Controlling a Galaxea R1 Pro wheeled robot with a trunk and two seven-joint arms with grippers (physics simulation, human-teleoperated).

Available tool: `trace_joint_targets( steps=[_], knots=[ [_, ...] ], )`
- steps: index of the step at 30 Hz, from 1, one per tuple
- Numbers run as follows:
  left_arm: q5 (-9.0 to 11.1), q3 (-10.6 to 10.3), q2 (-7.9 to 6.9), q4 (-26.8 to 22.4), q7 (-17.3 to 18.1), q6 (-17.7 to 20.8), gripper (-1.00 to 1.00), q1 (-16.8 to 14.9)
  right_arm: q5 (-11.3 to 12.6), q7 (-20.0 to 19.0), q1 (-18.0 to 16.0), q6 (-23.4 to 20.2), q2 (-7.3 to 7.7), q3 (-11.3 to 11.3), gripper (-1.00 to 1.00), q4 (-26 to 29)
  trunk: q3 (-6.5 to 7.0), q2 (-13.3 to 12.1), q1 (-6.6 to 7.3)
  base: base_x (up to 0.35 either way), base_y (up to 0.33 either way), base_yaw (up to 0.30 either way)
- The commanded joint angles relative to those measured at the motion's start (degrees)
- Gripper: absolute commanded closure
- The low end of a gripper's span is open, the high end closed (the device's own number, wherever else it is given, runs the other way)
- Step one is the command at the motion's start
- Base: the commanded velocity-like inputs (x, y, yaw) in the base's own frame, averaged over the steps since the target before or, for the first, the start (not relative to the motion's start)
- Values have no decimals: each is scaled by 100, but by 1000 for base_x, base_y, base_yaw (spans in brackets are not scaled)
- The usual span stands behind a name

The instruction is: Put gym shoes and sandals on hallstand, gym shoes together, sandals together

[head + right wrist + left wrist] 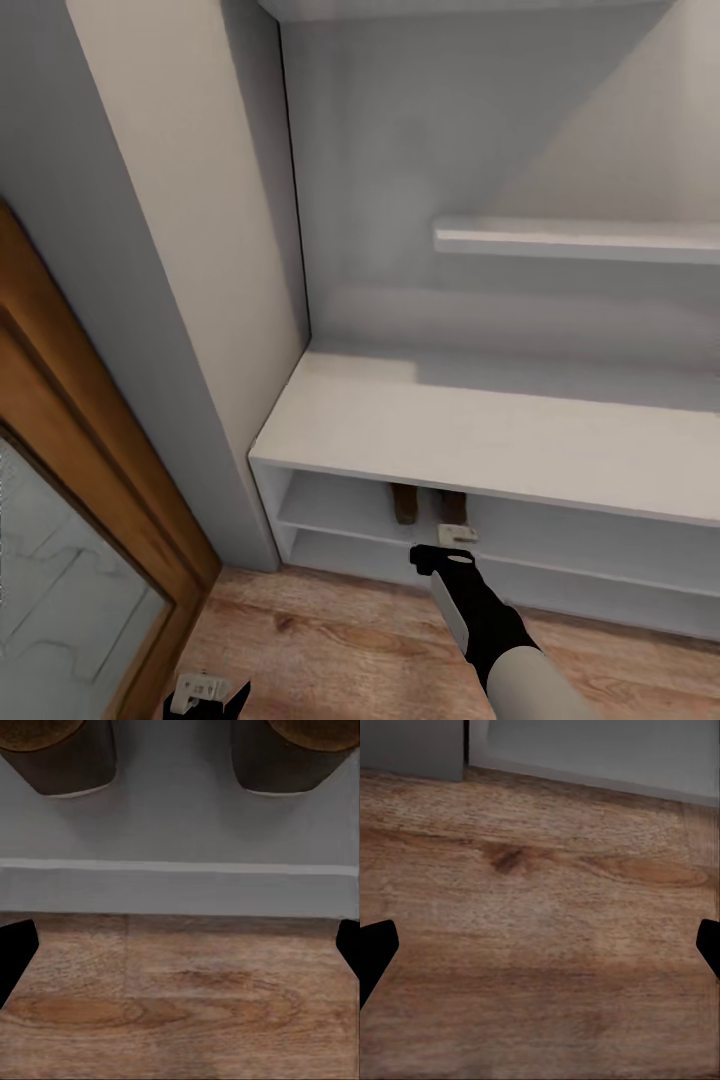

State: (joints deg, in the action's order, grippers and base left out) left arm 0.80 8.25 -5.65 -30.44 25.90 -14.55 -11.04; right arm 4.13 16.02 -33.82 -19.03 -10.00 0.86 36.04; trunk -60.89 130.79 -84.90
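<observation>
**Inspector:** Right gripper (443, 556) reaches toward the front of the hallstand (480, 440), level with its open shelves. Its black fingertips (16, 949) sit at opposite edges of the right wrist view, spread wide with nothing between them.

**Clerk:** And the left?

**Inspector:** Left gripper (215, 695) hangs low over the corridor floor (330, 650) near the wood-framed door (90, 480). Its fingertips (375, 949) are likewise spread to the edges of the left wrist view, empty, above bare plank.

**Clerk:** Location of the sandals?

**Inspector:** Two sandals (430, 503) stand side by side on the upper open shelf of the hallstand, just beyond the right gripper. Dark brown, leather-like sides with rounded ends; tan footbeds show at the top in the right wrist view (60, 754). They are near each other but apart, with grey shelf between them.

**Clerk:** Surfaces?

**Inspector:** Hallstand: pale grey-white, matte, flat slab top, two open shelf levels, tall grey back panel carrying a floating shelf (580, 240). Floor: light brown laminate, visible grain, one dark knot (506, 859). Door: warm brown frame around a pale panel with faint lines.

**Clerk:** Gym shoes?

**Inspector:** Cannot tell their position.
</observation>
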Motion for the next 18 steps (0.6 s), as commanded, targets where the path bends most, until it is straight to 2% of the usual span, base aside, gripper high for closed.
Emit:
trace_joint_targets(
  steps=[1,11,18],
  knots=[
    [8,28,3,3,47,-4,-100,-3,44,33,-1,-22,0,10,-100,8,-4,2,4,-276,-138,0],
    [8,28,3,3,47,-4,-100,-3,44,33,-1,-22,0,11,-100,8,-4,2,4,-294,-118,0],
    [23,28,3,3,47,-4,-100,-3,38,33,-1,-22,0,13,-100,8,-4,2,4,-315,-33,0]
  ],
)
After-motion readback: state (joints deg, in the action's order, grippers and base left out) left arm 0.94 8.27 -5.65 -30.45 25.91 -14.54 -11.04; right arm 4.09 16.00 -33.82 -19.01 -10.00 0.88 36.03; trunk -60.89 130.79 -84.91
